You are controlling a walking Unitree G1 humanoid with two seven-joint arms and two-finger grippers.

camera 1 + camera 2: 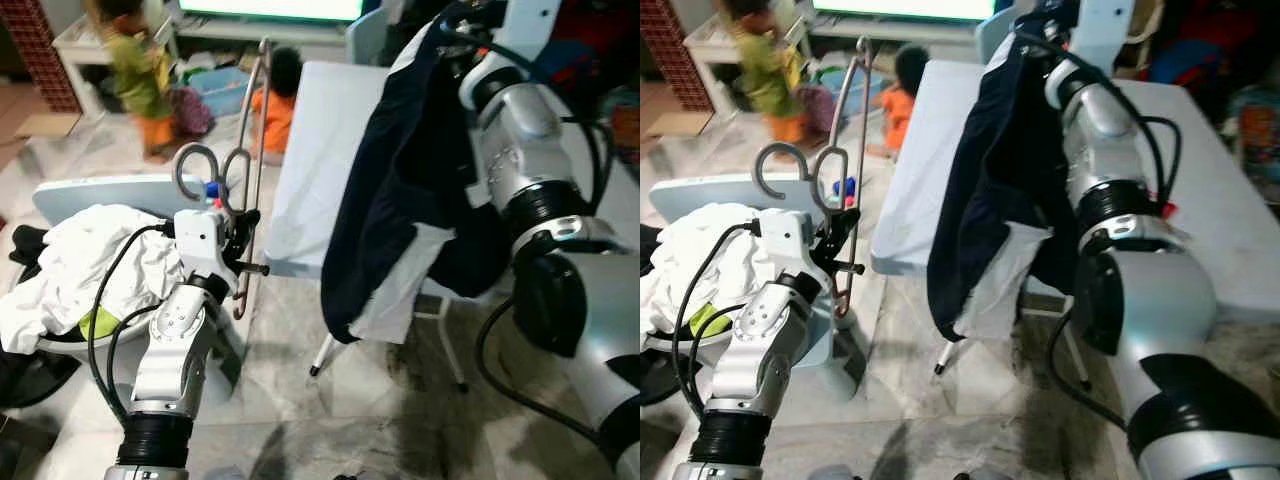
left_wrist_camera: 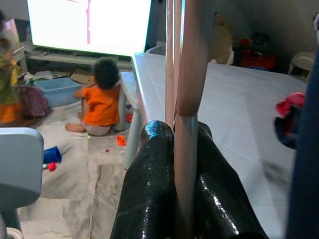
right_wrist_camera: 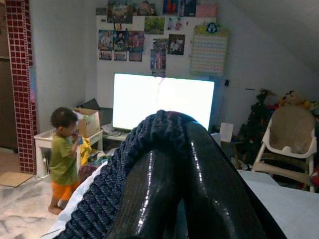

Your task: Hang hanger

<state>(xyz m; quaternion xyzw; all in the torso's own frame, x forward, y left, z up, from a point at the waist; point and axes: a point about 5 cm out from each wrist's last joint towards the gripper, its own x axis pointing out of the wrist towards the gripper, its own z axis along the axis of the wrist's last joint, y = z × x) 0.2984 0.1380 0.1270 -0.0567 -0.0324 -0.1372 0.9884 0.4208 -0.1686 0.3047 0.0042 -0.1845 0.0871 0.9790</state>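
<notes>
My left gripper (image 1: 243, 228) is shut on a metal hanger (image 1: 254, 130), held upright in front of me, its hooks (image 1: 196, 163) curling to the left. In the left wrist view both black fingers (image 2: 149, 169) clamp the hanger's rod (image 2: 185, 99). My right arm reaches up and forward. In the right wrist view, the right gripper (image 3: 177, 125) is shut on the dark blue knit edge of a garment (image 3: 107, 194). That navy garment (image 1: 400, 190) with a white lining hangs down from it over the table's near edge.
A pale table (image 1: 320, 130) stands ahead. At the left, a pile of white clothes (image 1: 90, 255) lies on a light plastic chair (image 1: 100, 190). Two small persons (image 1: 135, 70) (image 1: 278, 100) are on the floor beyond, near a bright screen (image 3: 162, 102). Marble floor (image 1: 330, 420) lies below.
</notes>
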